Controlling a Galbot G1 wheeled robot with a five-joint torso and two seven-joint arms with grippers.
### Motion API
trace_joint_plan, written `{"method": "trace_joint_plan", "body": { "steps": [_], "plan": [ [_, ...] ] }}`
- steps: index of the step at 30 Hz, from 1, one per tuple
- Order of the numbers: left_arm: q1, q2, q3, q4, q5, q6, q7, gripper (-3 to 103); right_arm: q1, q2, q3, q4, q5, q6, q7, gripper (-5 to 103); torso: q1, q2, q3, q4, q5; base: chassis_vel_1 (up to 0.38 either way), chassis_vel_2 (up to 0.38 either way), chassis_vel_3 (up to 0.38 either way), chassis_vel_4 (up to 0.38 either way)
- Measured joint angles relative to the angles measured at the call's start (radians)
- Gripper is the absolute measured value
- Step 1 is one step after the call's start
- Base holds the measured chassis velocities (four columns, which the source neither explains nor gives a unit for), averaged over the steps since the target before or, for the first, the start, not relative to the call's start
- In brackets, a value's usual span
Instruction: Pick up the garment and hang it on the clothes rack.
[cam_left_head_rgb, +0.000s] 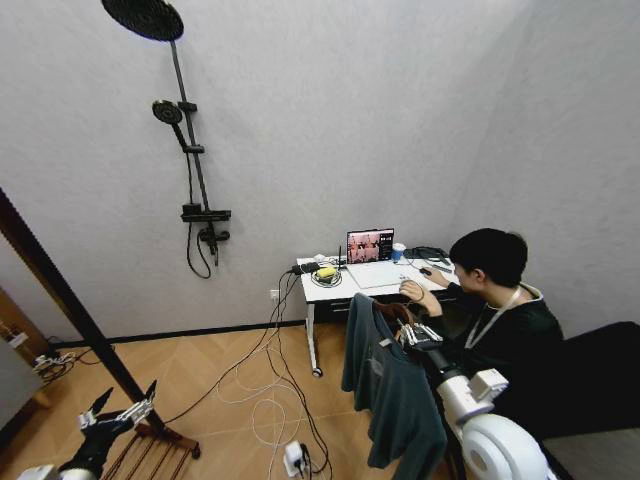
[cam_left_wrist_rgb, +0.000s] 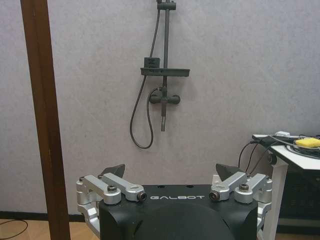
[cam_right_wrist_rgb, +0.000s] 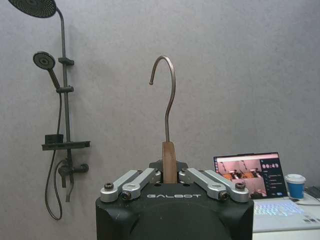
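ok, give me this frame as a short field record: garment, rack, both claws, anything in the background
garment: dark teal-blue thin long-sleeved top on a wooden hanger, hanging from the right claw
right claw: shut on the hanger neck, metal hook upright and free
left claw: open, holding nothing, low beside the rack
rack: dark reddish-brown wooden post, slatted base near the floor
background: black wall shower set, white desk with open laptop

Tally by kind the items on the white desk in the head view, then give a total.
Open laptop computer: 1
Blue paper cup with white lid: 1
Coil of cable with something yellow on it: 1
Total: 3, plus other cables and small things, on the white desk.
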Motion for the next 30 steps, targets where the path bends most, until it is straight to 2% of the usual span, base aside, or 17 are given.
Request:
{"method": "trace_joint_plan", "body": {
  "steps": [16, 24, 30],
  "plan": [
    [0.000, 0.000, 0.000, 0.000, 0.000, 0.000, 0.000, 100, 0.181, -0.019, -0.131, -0.026, 0.041, -0.050, 0.030, 10, 0.000, 0.000, 0.000, 0.0002, 0.0000, 0.047, 0.038, 0.045, 0.041],
    [0.000, 0.000, 0.000, 0.000, 0.000, 0.000, 0.000, 100, 0.215, -0.018, -0.168, -0.008, 0.046, -0.068, 0.035, 10, 0.000, 0.000, 0.000, 0.0001, 0.0001, 0.104, 0.100, 0.105, 0.099],
    [0.000, 0.000, 0.000, 0.000, 0.000, 0.000, 0.000, 100, 0.219, -0.021, -0.187, 0.018, 0.084, -0.089, 0.036, 10, 0.000, 0.000, 0.000, 0.0003, 0.0001, 0.126, 0.113, 0.128, 0.118]
  ]
}}
